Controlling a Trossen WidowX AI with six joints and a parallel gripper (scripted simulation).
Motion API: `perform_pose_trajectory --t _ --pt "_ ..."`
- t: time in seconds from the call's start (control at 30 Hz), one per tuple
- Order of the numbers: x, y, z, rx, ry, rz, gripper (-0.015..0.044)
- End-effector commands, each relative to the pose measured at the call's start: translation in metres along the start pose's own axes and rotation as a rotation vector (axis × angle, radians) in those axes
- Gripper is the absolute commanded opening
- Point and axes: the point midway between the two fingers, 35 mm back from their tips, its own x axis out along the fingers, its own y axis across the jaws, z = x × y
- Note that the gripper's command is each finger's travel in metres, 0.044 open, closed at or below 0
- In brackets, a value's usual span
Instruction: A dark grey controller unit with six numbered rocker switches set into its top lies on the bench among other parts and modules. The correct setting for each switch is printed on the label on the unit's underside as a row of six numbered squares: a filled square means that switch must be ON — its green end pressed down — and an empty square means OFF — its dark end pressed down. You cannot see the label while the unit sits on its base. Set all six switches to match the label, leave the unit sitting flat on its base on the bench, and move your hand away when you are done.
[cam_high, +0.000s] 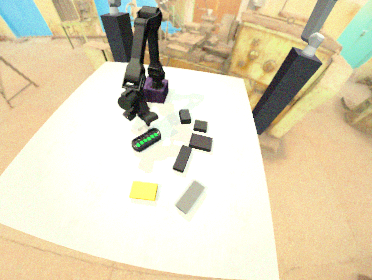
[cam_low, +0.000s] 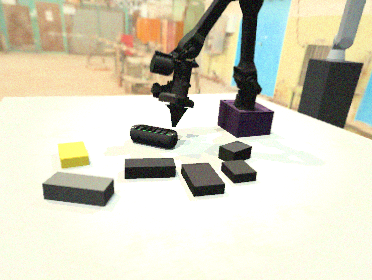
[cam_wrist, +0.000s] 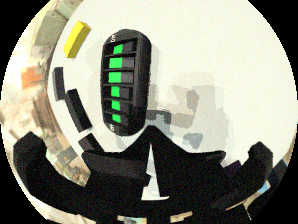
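The dark grey controller unit (cam_high: 146, 139) (cam_low: 153, 136) (cam_wrist: 144, 82) sits on the bench with its six rocker switches facing up; its underside label is hidden. In the wrist view, a green part shows on every switch, left of a dark part. The green patches on the second and third switches from the top look wider than the others; which ends are pressed down is not clear. My gripper (cam_low: 174, 124) (cam_wrist: 151, 128) is shut and empty, its tips pointing down above the bench, beyond the unit's end nearest the arm base and apart from it.
A yellow block (cam_high: 144, 191) (cam_low: 73, 154) (cam_wrist: 77, 39) and a grey block (cam_high: 190, 197) (cam_low: 78, 188) lie away from the arm. Several dark blocks, including a long one (cam_high: 182, 158) (cam_low: 150, 168) and a wide one (cam_high: 201, 142) (cam_low: 202, 178), lie beside the unit. The purple arm base (cam_high: 156, 92) (cam_low: 245, 120) stands behind.
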Motion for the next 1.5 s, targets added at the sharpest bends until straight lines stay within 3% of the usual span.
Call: perform_pose_trajectory --t 0.0,0.77,1.47 --pt "0.007 -0.002 -0.001 0.001 0.007 0.000 0.0000" --pt "0.042 -0.013 -0.003 0.006 0.007 -0.001 0.0000" --pt "0.044 -0.007 -0.003 0.006 0.007 0.000 0.0000"
